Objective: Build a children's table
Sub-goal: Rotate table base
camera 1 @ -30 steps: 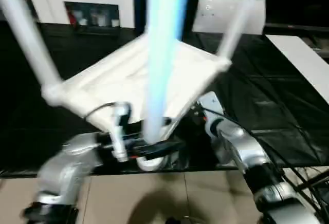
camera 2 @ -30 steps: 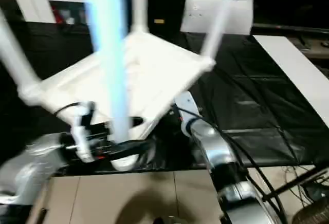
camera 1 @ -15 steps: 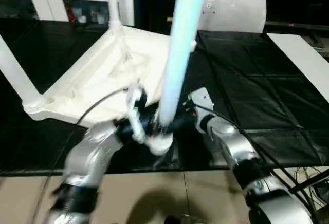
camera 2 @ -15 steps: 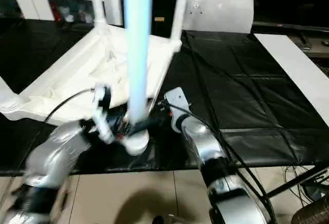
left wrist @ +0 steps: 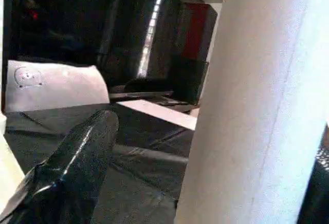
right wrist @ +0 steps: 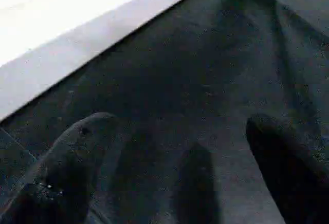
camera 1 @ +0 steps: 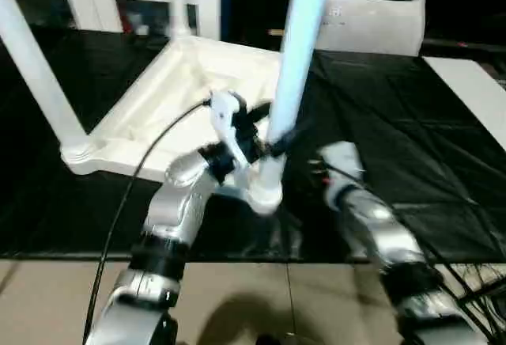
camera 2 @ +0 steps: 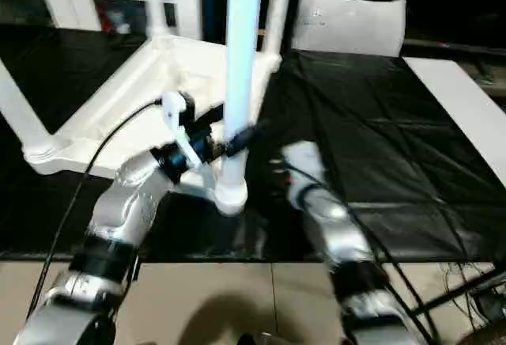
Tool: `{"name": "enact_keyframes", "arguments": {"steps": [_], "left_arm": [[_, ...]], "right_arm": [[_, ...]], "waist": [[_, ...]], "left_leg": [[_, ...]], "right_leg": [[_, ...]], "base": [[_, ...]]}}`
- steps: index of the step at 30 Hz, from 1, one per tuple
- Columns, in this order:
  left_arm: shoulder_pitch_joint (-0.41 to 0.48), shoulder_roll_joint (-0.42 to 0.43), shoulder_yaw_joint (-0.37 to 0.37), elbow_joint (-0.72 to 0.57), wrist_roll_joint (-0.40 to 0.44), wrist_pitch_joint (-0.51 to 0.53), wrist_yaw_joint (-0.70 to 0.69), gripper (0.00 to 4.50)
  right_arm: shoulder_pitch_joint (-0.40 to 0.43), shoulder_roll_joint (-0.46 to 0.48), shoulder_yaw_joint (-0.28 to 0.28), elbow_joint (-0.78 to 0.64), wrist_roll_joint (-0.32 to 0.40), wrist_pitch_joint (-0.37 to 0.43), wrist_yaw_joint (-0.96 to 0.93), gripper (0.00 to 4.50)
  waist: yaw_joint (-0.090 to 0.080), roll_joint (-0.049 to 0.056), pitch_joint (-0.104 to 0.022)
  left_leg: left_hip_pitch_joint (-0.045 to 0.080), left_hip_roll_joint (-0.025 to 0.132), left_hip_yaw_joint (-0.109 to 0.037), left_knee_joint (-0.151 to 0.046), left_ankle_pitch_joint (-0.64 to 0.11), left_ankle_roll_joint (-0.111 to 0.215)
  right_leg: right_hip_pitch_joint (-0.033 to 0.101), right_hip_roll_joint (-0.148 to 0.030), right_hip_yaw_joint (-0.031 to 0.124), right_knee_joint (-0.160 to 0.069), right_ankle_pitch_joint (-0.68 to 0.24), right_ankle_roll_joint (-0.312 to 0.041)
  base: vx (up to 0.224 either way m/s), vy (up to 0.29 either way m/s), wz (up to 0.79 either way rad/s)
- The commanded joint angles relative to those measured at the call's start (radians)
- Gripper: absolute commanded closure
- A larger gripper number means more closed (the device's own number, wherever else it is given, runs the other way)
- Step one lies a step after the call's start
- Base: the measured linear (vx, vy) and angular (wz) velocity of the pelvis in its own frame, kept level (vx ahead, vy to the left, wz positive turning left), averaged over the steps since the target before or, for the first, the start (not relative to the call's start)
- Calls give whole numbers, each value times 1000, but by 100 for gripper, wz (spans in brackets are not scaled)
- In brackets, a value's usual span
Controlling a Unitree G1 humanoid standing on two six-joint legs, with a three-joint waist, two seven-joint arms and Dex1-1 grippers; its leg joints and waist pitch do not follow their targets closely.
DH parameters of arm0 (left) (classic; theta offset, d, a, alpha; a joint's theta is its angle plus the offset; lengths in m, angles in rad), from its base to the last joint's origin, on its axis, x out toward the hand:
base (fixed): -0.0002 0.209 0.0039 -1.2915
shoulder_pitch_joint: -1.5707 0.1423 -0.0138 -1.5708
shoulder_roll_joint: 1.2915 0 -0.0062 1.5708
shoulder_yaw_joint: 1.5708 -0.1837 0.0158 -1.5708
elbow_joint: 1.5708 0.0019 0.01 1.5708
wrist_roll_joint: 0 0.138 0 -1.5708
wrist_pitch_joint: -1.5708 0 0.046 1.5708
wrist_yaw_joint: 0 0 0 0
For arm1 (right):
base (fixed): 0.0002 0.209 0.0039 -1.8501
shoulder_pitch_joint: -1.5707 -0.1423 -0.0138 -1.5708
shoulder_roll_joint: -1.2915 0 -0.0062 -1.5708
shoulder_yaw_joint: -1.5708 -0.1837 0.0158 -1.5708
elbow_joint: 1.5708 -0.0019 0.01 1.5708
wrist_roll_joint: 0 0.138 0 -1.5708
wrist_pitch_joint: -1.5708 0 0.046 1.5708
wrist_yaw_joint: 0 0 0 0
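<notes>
The white plastic square tabletop (camera 1: 186, 100) lies upside down on the black mat (camera 1: 395, 147), legs pointing up. The left gripper (camera 1: 267, 133), moved up from the near edge, now stands wide around the nearest long white tapered leg (camera 2: 239, 60). The right gripper (right wrist: 175, 172), wide and empty, stays low over the mat; seating looks nearly done

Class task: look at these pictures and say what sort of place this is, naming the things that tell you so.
Probably an indoor workshop or robot test room: a work table under black sheeting, white cabinets along the back wall, a pale tiled floor, and loose cables.
</notes>
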Motion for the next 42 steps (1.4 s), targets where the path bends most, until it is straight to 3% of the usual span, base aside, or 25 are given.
{"name": "enact_keyframes", "arguments": {"steps": [1, 7, 9, 10, 14, 15, 16, 17, 20, 21, 23, 24, 26, 29, 32, 33, 34, 35, 36, 37, 38, 39, 40, 41, 42], "left_arm": [[25, 4, 0, -23, 13, 8, -2, 8], [165, 48, -21, -193, 7, 90, 29, 8], [235, 78, -8, -289, -25, 132, 28, 8], [247, 83, -4, -304, -30, 138, 28, 8], [410, 138, 51, -498, -91, 223, 50, 8], [435, 140, 66, -516, -102, 235, 61, 8], [506, 151, 98, -555, -105, 249, 91, 8], [519, 156, 101, -559, -98, 247, 93, 8], [586, 160, 161, -574, -57, 232, 164, 8], [598, 153, 187, -578, -48, 227, 201, 8], [606, 140, 220, -575, -18, 178, 251, 8], [613, 145, 221, -584, 9, 177, 288, 8], [618, 150, 206, -595, 17, 186, 301, 8], [582, 129, 177, -562, 57, 177, 356, 8], [523, 87, 179, -525, 67, 168, 411, 8], [512, 79, 178, -512, 70, 164, 418, 8], [498, 82, 169, -493, 99, 160, 438, 8], [484, 86, 159, -477, 121, 170, 453, 8], [471, 88, 150, -465, 142, 179, 475, 8], [466, 86, 147, -462, 145, 173, 478, 8], [464, 82, 147, -461, 142, 165, 478, 8], [463, 81, 147, -462, 139, 167, 477, 8], [462, 79, 147, -462, 136, 169, 477, 8], [467, 82, 140, -462, 145, 170, 476, 8], [469, 85, 137, -463, 152, 177, 481, 8]], "right_arm": [[24, -9, -16, -82, 16, 21, 5, 0], [136, -14, -36, -349, 75, 121, 12, 0], [171, -14, -36, -445, 91, 163, 13, 0], [175, -14, -35, -457, 93, 166, 15, 0], [256, -11, -36, -591, 107, 203, 22, 0], [268, -7, -37, -601, 109, 207, 18, 0], [312, 2, -32, -639, 121, 222, 7, 0], [321, 4, -30, -647, 126, 224, 7, 0], [379, 11, -17, -698, 148, 235, 14, 0], [398, 19, -18, -712, 159, 237, 12, 0], [426, 29, -19, -728, 170, 243, 9, 0], [443, 39, -18, -745, 175, 249, 10, 0], [465, 49, -10, -763, 170, 258, 1, 0], [479, 60, -6, -767, 159, 250, -19, 0], [463, 68, -1, -767, 160, 262, -35, 0], [460, 75, -2, -761, 161, 258, -39, 0], [454, 89, -9, -752, 170, 264, -44, 0], [444, 102, -20, -742, 172, 289, -63, 0], [436, 104, -21, -732, 161, 293, -74, 0], [433, 102, -18, -729, 155, 292, -75, 0], [431, 97, -13, -728, 148, 287, -74, 0], [429, 96, -11, -728, 146, 288, -74, 0], [428, 94, -9, -728, 144, 289, -74, 0], [419, 98, -12, -727, 153, 294, -75, 0], [413, 100, -14, -729, 158, 299, -77, 0]], "waist": [[8, 8, -75], [6, 14, -73], [7, 30, -70], [4, 22, -66], [4, 20, -64], [5, 24, -64], [0, 35, -62], [-1, 31, -60], [-7, 39, -57], [-5, 52, -56], [-16, 60, -49], [-21, 65, -49], [-24, 72, -46], [-30, 68, -44], [-27, 47, -49], [-16, 56, -51], [-16, 41, -64], [-5, 24, -59], [20, 17, -59], [35, 10, -61], [67, 16, -59], [67, 11, -54], [63, 3, -56], [63, 2, -56], [48, 0, -55]], "left_leg": [[-18, 82, -32, -69, 14, 104], [-16, 91, -35, -74, -1, 106], [-11, 93, -36, -76, -28, 94], [-12, 86, -31, -76, -47, 93], [-18, 81, -29, -77, -64, 84], [-15, 80, -30, -77, -68, 85], [-11, 78, -30, -77, -88, 81], [-14, 77, -30, -78, -95, 83], [-9, 73, -33, -78, -141, 79], [-3, 75, -37, -81, -157, 78], [7, 97, -49, -92, -224, 67], [2, 102, -57, -96, -247, 60], [6, 106, -60, -101, -278, 53], [7, 91, -58, -95, -281, 44], [1, 80, -52, -90, -221, 62], [-6, 72, -49, -86, -186, 76], [42, 45, 13, -64, -168, 36], [13, 29, 13, -60, -153, 49], [26, 27, 8, -26, -159, 77], [25, 22, 5, 3, -158, 87], [-7, 20, -39, 57, -151, 77], [-48, 0, -81, 98, -150, 43], [-59, -26, -107, 115, -126, 9], [-51, -39, -109, 117, -118, -1], [-52, -46, -120, 89, -66, 12]], "right_leg": [[79, -125, 94, -82, -306, 11], [72, -121, 90, -86, -326, 21], [71, -121, 88, -87, -342, 15], [66, -117, 87, -100, -372, 26], [71, -115, 85, -102, -412, 55], [68, -113, 83, -105, -420, 61], [63, -104, 77, -110, -436, 75], [64, -105, 76, -118, -444, 85], [61, -96, 64, -136, -490, 135], [61, -98, 56, -144, -507, 145], [61, -100, 48, -154, -511, 130], [71, -108, 50, -148, -494, 113], [70, -110, 54, -149, -492, 100], [72, -119, 58, -155, -538, 99], [76, -131, 69, -151, -545, 104], [83, -148, 80, -144, -556, 81], [38, -102, 142, -150, -591, 79], [64, -105, 175, -141, -599, 71], [55, -142, 245, -152, -708, 37], [62, -167, 291, -160, -750, 11], [91, -217, 383, -164, -759, -78], [104, -201, 420, -147, -690, -157], [100, -157, 415, -130, -618, -187], [86, -128, 414, -132, -595, -184], [75, -100, 383, -128, -574, -159]], "base": [[0, 0, 0], [0, 0, 0], [0, 0, 0], [0, 0, 0], [0, 0, 0], [0, 0, 0], [0, 0, 0], [0, 0, 0], [0, 0, 0], [0, 0, 0], [0, 0, 0], [0, 0, 0], [0, 0, 0], [0, 0, 0], [0, 0, 0], [0, 0, 0], [29, 15, -27], [32, 30, -46], [29, 27, -46], [14, 57, -45], [15, 107, -68], [15, 107, -68], [-5, 155, -76], [-8, 90, -33], [-32, 209, -60]]}}
